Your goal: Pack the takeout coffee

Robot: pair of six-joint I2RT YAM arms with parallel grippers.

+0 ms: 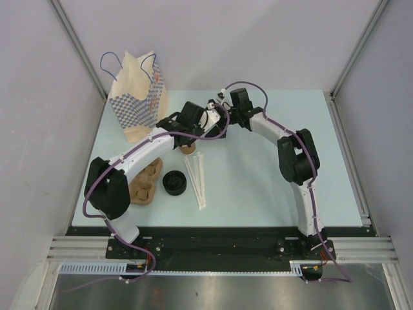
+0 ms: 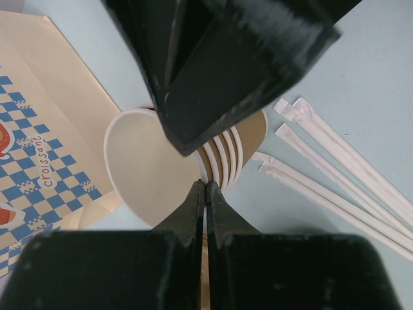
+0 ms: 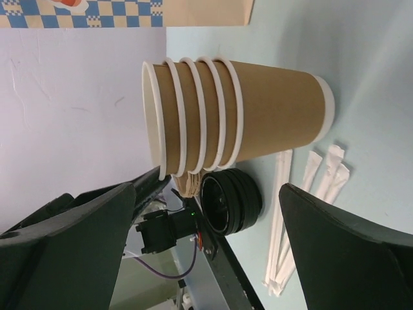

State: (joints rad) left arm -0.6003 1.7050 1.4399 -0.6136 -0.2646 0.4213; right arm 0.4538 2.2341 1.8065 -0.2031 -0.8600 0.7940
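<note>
Left of the left gripper (image 2: 205, 188) lies the croissant-print paper bag (image 2: 45, 129). That gripper's jaws are pressed together at the rim of the stack of lidless cups (image 2: 148, 168). The right gripper (image 3: 208, 194) faces that stack, jaws wide apart. I cannot tell where the takeout coffee is.

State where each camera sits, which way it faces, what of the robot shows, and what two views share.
Top external: above and behind the left arm and right arm, both in view, looking down on the pale blue table.
Left wrist: on the left arm, looking down into the stack of lidless tan paper cups; shut left gripper shows.
Right wrist: on the right arm, facing the stack's side; open right gripper shows.
Shared: both wrist views catch the stack and the white paper-wrapped straws.
</note>
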